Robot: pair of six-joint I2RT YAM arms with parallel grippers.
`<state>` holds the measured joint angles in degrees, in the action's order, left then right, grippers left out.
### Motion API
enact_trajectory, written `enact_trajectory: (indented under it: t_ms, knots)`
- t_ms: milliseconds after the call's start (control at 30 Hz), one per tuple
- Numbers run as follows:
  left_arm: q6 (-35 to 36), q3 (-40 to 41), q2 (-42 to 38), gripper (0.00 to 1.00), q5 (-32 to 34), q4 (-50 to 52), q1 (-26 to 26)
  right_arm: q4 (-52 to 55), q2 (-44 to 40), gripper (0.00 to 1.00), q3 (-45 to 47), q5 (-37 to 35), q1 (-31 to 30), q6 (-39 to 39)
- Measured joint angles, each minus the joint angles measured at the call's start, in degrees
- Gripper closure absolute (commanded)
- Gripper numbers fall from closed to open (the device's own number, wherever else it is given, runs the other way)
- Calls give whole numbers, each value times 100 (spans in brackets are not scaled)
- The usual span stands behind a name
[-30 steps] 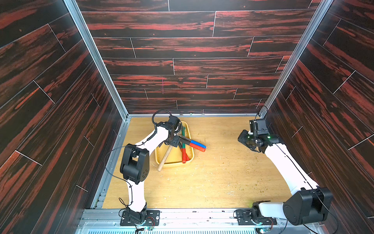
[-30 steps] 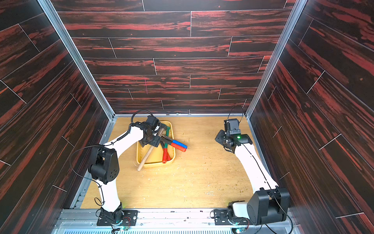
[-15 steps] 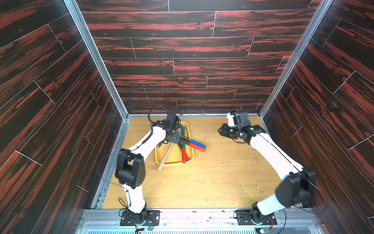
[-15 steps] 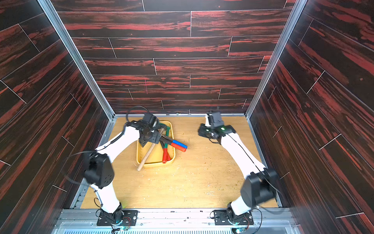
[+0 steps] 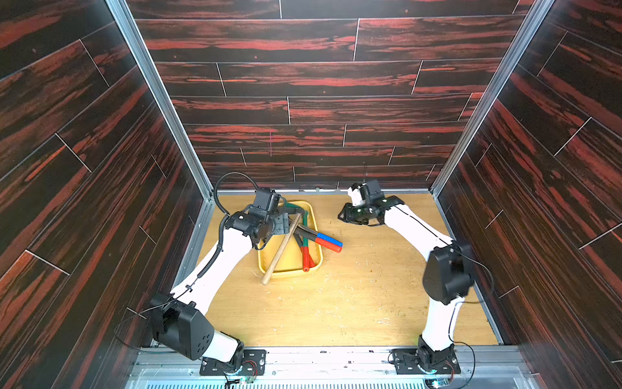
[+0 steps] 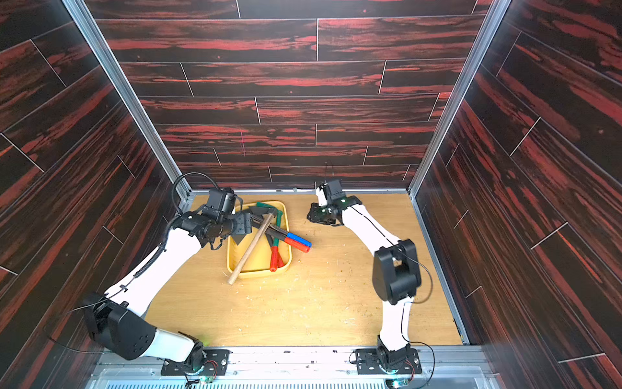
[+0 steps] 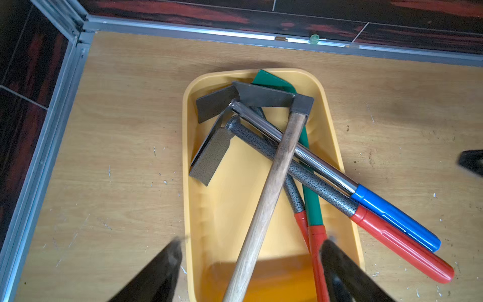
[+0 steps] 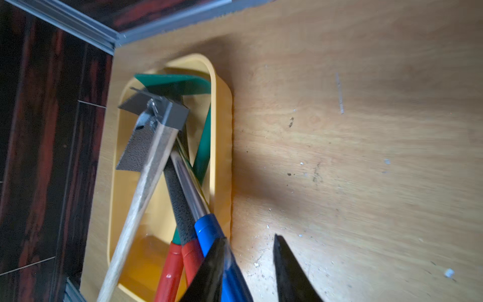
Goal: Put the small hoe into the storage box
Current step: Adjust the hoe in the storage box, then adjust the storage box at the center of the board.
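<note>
Small hoe (image 7: 274, 183), wooden-handled: head at far end of storage box (image 7: 187, 183), shaft diagonal, butt overhanging the near rim. Left gripper (image 7: 251, 240) well above, jaws wide, holding nothing; nearer arm. Right gripper (image 8: 249, 239) beside box, jaws slightly parted, empty

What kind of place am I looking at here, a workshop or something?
Most likely a robot test booth: two white arms bolted to a metal rail, dark wood-look panels around a plywood floor, and a yellow tray of small hoes.
</note>
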<state>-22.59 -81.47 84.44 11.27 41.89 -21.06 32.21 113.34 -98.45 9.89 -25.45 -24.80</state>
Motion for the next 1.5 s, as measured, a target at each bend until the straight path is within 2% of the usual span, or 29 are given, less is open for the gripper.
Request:
enact_trajectory:
  t_ms: [367, 767, 1300, 1500]
  knots:
    - [-339, 166, -297, 10, 422, 9, 0, 247, 522, 66, -111, -120, -457, 63]
    - [-404, 177, -501, 10, 485, 9, 0, 90, 345, 66, 623, -354, -920, 66]
    - [-479, 177, -511, 9, 481, 11, 0, 546, 149, 67, 540, -942, -1919, 66]
    - [-509, 177, -509, 0, 654, 22, 0, 861, 160, 66, 400, -1593, -1902, -94]
